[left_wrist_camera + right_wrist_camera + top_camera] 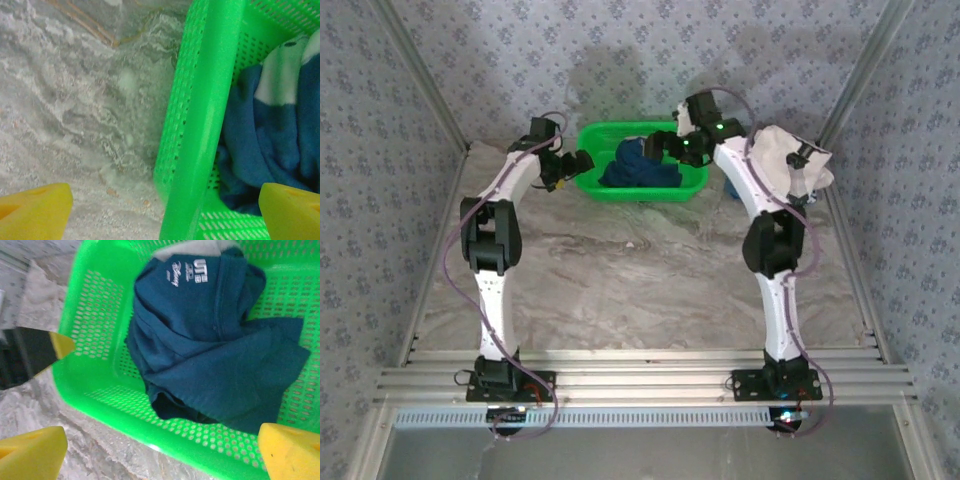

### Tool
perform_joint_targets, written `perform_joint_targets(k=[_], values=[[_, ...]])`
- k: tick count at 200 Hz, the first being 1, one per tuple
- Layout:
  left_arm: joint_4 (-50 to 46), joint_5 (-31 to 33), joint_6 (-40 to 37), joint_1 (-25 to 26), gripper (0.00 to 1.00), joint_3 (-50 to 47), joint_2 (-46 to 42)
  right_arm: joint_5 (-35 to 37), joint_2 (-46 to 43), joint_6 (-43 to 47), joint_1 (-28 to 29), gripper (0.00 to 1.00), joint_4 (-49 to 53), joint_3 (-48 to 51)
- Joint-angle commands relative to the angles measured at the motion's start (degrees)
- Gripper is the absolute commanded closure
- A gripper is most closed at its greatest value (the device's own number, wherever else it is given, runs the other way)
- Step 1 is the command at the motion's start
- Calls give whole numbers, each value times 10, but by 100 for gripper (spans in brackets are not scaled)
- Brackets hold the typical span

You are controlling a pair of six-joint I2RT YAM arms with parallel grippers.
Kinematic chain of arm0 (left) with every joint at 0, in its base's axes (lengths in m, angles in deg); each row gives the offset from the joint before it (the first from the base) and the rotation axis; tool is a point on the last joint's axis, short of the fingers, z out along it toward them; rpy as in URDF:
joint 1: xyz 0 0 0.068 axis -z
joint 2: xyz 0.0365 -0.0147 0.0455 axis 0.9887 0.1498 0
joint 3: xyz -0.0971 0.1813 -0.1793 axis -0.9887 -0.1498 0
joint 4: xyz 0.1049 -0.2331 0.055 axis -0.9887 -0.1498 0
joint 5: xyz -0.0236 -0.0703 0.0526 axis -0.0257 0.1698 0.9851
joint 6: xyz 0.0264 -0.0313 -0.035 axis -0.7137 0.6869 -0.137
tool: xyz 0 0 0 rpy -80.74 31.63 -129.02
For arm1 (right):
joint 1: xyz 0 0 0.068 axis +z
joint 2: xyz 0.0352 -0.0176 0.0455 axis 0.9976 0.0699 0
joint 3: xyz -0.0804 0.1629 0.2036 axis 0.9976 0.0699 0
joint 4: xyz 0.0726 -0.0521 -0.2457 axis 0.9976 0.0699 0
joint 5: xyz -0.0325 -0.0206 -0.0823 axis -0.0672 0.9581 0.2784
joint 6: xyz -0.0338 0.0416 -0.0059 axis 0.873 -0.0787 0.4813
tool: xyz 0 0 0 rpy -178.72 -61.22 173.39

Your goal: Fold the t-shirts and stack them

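The marbled table (640, 290) lies bare at its centre, which leaves room for folding. At its 12 o'clock stands the green plastic basket (692, 186). A crumpled dark blue t-shirt (210, 350) fills the basket, collar label up, toward 12 o'clock in the right wrist view. At 2 o'clock on the table, behind the right arm, lies a white cloth (782, 152), probably the white t-shirt, though the arm covers part of it.

The step in hand looks like lifting the blue shirt out. The right gripper (662, 147) hovers over the basket with its jaws wide apart and nothing between them. It would do well to descend on a raised fold near the collar and pinch cloth alone, clear of the mesh wall.

The left gripper (572, 166) sits at the basket's 9 o'clock rim, also spread and empty, with the rim between its yellow fingertips (35, 210). Closing there would steady the basket during the pull.
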Motion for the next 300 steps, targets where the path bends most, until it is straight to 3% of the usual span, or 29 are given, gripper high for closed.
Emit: perform_joint_targets(k=[1, 10, 46, 66, 87, 98, 104, 121, 151, 168, 196, 225, 247, 300], values=[[-58, -3, 1, 2, 12, 57, 19, 7, 76, -25, 11, 0, 73, -100], [-59, -12, -1, 4, 21, 49, 23, 15, 99, -27, 13, 0, 70, -124], [4, -39, -12, 15, 78, -86, -38, 39, 143, -41, 24, 1, 40, -111], [28, -45, -14, 23, 93, -167, -90, 67, 152, -32, 36, 1, 21, -90], [54, -51, -7, 37, 97, -251, -157, 85, 157, -37, 44, 4, 0, -75], [62, -52, 0, 43, 97, -287, -191, 88, 157, -44, 47, 11, -14, -64], [64, -50, 8, 45, 98, -306, -207, 88, 157, -45, 48, 20, -23, -61], [85, -56, 45, 42, 100, -355, -248, 78, 154, -60, 55, 58, -39, -57], [118, -66, 99, 32, 100, -411, -305, 44, 114, -72, 70, 100, -73, -55], [110, -47, 128, 10, 100, -427, -330, 24, 52, -105, 69, 100, -99, -55], [138, -13, 221, -70, 100, -483, -388, -8, -75, -149, 72, 100, -204, -59], [144, 45, 294, -141, 100, -506, -439, -32, -148, -197, 65, 100, -253, -142], [153, 89, 348, -188, 100, -531, -468, -36, -196, -232, 52, 100, -282, -148], [135, 189, 436, -202, 100, -539, -494, -14, -291, -213, 35, 100, -257, -128]])
